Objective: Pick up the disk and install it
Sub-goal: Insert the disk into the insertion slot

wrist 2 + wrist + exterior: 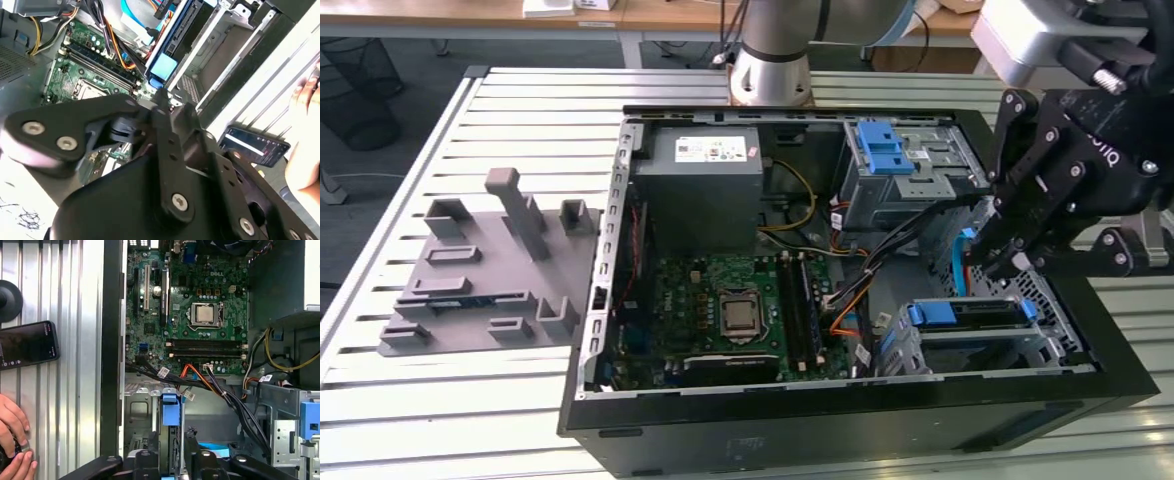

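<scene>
One arm: we see its base (pixel 771 60) standing at the table's far edge, behind the case.
Table: a slatted metal table (pixel 400 400) carries everything.
Computer case: the case (pixel 854 425) lies open on its side, towards the exterior view's right of the table.
Gripper: the black gripper (pixel 1001 262) hangs over the case's edge on the exterior view's right, above the drive cage; we also see it in the first wrist view (pixel 172 462).
Pincer state: it is narrow; we cannot tell whether it is still closing.
Disk: the disk (pixel 970 313) sits in the drive cage (pixel 1047 345) at the case's near corner on the exterior view's right, directly below the gripper. Both wrist views show its blue carrier tab (pixel 170 410) (pixel 162 66) facing the motherboard.
Motherboard: the green motherboard (pixel 707 330) lines the case floor, with the filled processor socket (pixel 738 312) near its middle.
Power supply: a grey power supply box (pixel 707 175) fills the case's far corner on the exterior view's left.
Blue latch: a blue latch piece (pixel 881 150) tops the far bay beside it.
Fixture plate: a grey fixture plate (pixel 480 280) lies on the table by the edge on the exterior view's left, well apart from the case.
Phone: a dark phone (pixel 27 345) lies on the slats just outside the case wall.
Person: a hand (pixel 12 440) rests on the table near the phone.
</scene>
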`<state>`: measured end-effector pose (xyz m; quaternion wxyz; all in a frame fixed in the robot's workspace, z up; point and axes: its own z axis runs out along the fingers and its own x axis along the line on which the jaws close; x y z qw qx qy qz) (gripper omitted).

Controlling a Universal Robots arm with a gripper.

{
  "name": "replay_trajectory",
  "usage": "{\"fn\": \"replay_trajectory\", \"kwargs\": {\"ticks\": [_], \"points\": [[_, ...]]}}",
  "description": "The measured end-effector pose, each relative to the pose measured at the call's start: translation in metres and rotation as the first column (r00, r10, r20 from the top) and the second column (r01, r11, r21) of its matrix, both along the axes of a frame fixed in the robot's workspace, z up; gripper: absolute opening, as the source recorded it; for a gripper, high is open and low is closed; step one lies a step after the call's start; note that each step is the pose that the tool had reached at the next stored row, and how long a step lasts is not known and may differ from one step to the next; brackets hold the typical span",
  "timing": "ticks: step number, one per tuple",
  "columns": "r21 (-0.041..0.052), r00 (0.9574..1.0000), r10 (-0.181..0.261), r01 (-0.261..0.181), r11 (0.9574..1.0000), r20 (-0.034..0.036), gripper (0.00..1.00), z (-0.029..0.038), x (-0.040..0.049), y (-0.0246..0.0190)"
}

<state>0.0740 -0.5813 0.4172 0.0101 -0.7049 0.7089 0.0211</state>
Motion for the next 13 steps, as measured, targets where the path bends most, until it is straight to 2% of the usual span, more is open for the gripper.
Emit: {"fn": "replay_trajectory", "kwargs": {"ticks": [2,5,6,13], "points": [[-0.0002,1.0,0.0,0.0,1.0,0.0,0.24,-0.0035,0.0,0.0],[0.0,1.0,0.0,0.0,1.0,0.0,0.18,-0.0091,0.0,0.0],[-0.0001,1.0,0.0,0.0,1.0,0.0,0.13,-0.0109,0.0,0.0],[0.0,1.0,0.0,0.0,1.0,0.0,0.11,-0.0273,0.0,0.0]]}}
